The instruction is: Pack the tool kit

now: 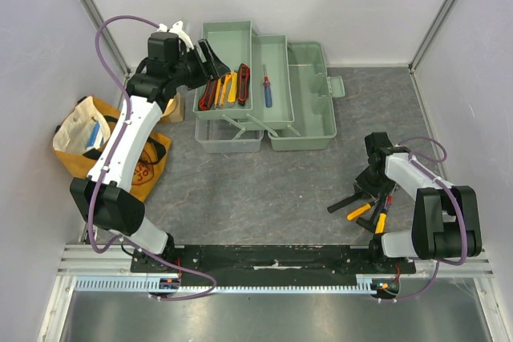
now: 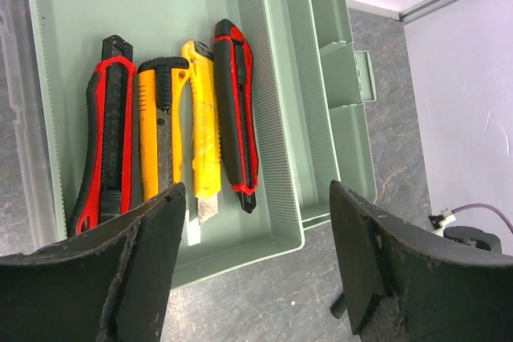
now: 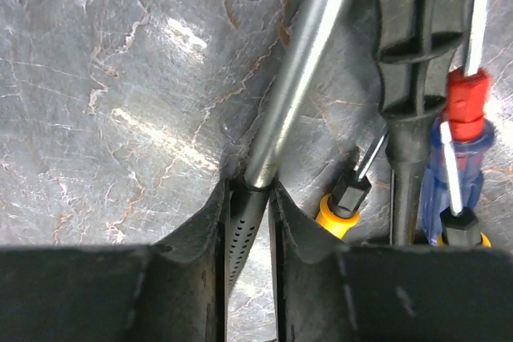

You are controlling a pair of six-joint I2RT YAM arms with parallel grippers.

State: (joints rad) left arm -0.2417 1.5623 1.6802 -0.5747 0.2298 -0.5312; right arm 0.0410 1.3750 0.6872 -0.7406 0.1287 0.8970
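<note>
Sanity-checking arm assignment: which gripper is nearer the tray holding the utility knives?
Left. The left gripper hangs open over the edge of the knife tray; the right gripper is far across the table, near its own base, closed around a metal shaft among loose tools.

Overhead over whole table (image 1: 264, 190), left wrist above toolbox (image 2: 160, 6), right wrist seemingly near table

No legible text anywhere, round print on cloth bag (image 1: 152, 158) unreadable
</note>
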